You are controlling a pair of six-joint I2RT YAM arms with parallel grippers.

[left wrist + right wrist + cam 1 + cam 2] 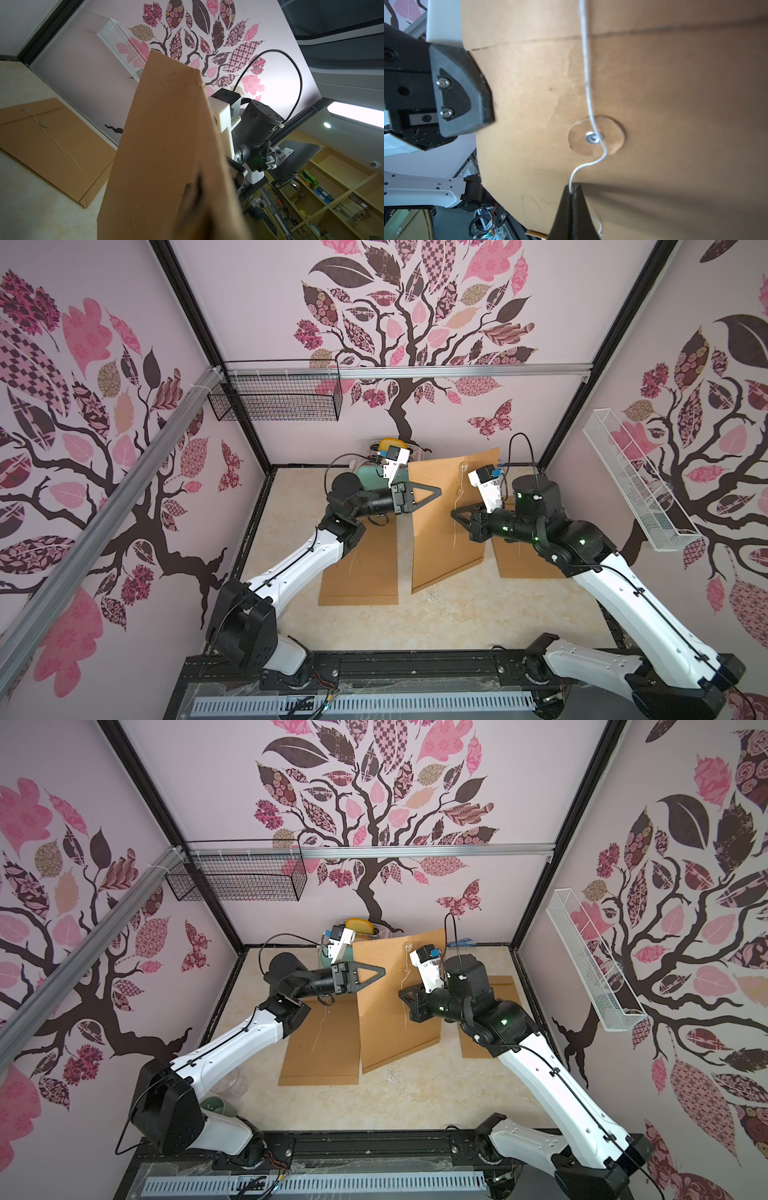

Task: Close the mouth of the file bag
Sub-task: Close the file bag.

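Observation:
A brown paper file bag (440, 539) (390, 1019) stands upright, lifted off the table in the middle. My left gripper (438, 491) (383, 970) is shut on its left edge; in the left wrist view the bag (166, 135) fills the middle of the frame and hides the fingertips (192, 193). My right gripper (572, 187) (453, 513) is shut on the bag's white string (588, 89). The string runs down from the flap, across the round button disc (596, 136), into the closed jaws. The flap's fold line (529, 40) shows above the disc.
Two more file bags (47, 145) lie flat on the table, one under the left arm (361, 568), one under the right arm (523, 560). A black wire basket (278, 400) and a white one (636, 481) hang on the walls. Clutter (390, 445) sits at the back.

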